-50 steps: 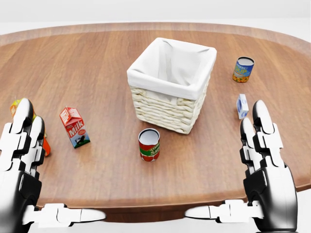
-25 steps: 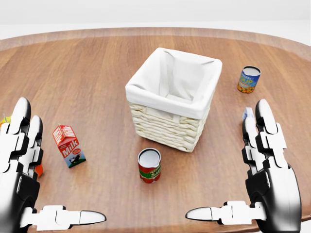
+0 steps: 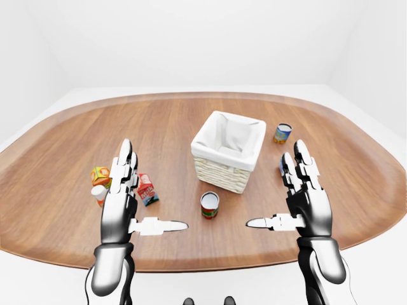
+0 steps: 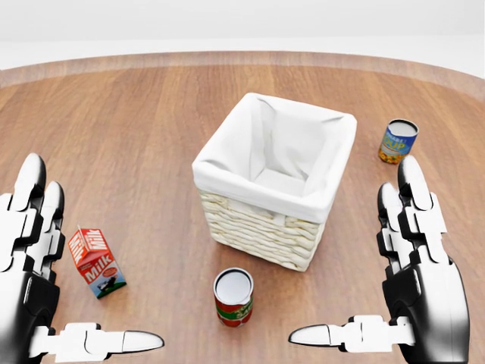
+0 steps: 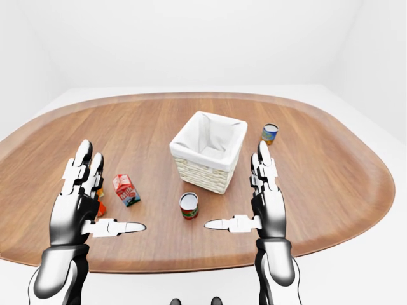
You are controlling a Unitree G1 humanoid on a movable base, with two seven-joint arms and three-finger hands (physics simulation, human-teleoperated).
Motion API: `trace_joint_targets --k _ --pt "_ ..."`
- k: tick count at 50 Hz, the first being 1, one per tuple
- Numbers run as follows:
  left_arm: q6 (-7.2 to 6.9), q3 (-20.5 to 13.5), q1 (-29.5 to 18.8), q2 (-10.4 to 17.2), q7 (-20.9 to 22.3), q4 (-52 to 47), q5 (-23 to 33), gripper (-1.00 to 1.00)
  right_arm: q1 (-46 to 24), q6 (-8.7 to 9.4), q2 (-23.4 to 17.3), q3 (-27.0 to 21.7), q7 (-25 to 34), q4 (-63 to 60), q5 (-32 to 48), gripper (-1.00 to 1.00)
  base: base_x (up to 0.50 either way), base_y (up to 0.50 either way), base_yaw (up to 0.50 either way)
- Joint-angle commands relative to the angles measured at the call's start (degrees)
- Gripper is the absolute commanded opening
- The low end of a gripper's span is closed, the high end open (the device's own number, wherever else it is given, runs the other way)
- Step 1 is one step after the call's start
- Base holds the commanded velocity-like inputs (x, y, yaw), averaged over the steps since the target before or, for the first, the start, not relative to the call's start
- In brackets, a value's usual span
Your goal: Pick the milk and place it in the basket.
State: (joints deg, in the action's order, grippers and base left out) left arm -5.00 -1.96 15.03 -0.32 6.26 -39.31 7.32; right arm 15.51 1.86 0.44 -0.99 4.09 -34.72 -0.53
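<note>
The milk [image 4: 95, 262] is a small red and white carton standing on the wooden table [image 4: 136, 129], at the lower left of the head view. The basket [image 4: 258, 227] is wicker with a white cloth lining and stands near the middle, open and empty. My left hand [image 4: 30, 258] is open, fingers up, just left of the milk and apart from it. My right hand [image 4: 413, 258] is open and empty at the lower right, to the right of the basket.
A red can [image 4: 233, 297] stands just below the basket. A blue and yellow can [image 4: 398, 142] stands at the right. A small blue carton [image 3: 282, 164] peeks from behind my right hand. An orange pack [image 3: 100, 176] and a white bottle [image 3: 98, 192] stand left of the milk.
The whole picture has shifted: the camera has moved closer over the table, so the basket, milk and cans sit lower and larger. Both hands stay open in the same pose.
</note>
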Motion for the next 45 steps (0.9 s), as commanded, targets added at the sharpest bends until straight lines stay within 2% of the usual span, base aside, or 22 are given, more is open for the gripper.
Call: trace_joint_targets --k 1,8,10,12,15,18,25,27,32,34,38,39,45 --pt "0.0 -0.25 -0.26 -0.05 -0.35 0.22 0.12 1.0 0.04 -0.13 -0.03 0.05 0.05 0.11 -0.06 1.0 0.24 0.0 0.0" --pt "0.0 -0.25 -0.52 0.01 1.25 -0.4 -2.33 1.0 -0.04 0.0 -0.06 0.09 0.08 0.12 -0.14 1.0 0.24 0.0 0.0" --pt "0.0 -0.45 -0.98 0.15 0.79 0.28 -1.68 1.0 -0.01 -0.06 -0.04 0.13 0.05 0.11 -0.06 1.0 0.24 0.0 0.0" --pt "0.0 0.75 0.01 0.95 1.43 1.03 1.16 1.0 0.06 0.05 -0.05 0.17 0.1 -0.07 -0.16 1.0 0.24 0.0 0.0" --pt "0.0 -0.71 -0.04 0.21 2.21 -0.98 -1.55 1.0 -0.08 -0.12 -0.03 0.18 0.04 0.31 -0.08 1.0 0.23 0.0 0.0" --pt "0.0 -1.47 -0.33 0.12 2.43 -1.4 -2.01 1.0 0.06 -0.06 -0.05 0.28 0.03 0.08 -0.02 1.0 0.24 0.0 0.0" --pt "0.0 -0.18 -0.07 -0.15 1.19 -1.89 -0.01 1.0 0.05 0.04 -0.07 0.16 0.07 0.02 -0.14 1.0 0.24 0.0 0.0" --pt "0.0 0.36 0.68 0.24 2.98 -2.78 -1.59 1.0 0.1 0.02 -0.06 0.14 0.07 -0.12 -0.12 1.0 0.23 0.0 0.0" --pt "0.0 -0.35 0.46 0.26 3.87 -3.55 -3.36 1.0 -0.05 0.09 -0.05 0.06 0.17 0.06 -0.23 1.0 0.24 0.0 0.0" --pt "0.0 -1.55 0.29 0.01 5.19 -4.65 -6.75 1.0 0.03 0.07 -0.04 0.17 0.13 -0.02 -0.13 1.0 0.23 0.0 0.0" --pt "0.0 -2.04 -0.08 -0.07 4.23 -4.55 -5.24 1.0 0.02 0.12 -0.05 0.16 0.12 -0.04 -0.16 1.0 0.24 0.0 0.0" --pt "0.0 -1.87 -0.24 0.0 3.15 -3.61 -2.97 1.0 0.03 0.18 -0.05 0.19 0.11 -0.1 -0.13 1.0 0.23 0.0 0.0" --pt "0.0 -1.74 -0.56 -0.11 2.68 -3.1 -1.99 1.0 0.03 0.35 -0.07 0.19 0.14 -0.23 -0.19 1.0 0.24 0.0 0.0"
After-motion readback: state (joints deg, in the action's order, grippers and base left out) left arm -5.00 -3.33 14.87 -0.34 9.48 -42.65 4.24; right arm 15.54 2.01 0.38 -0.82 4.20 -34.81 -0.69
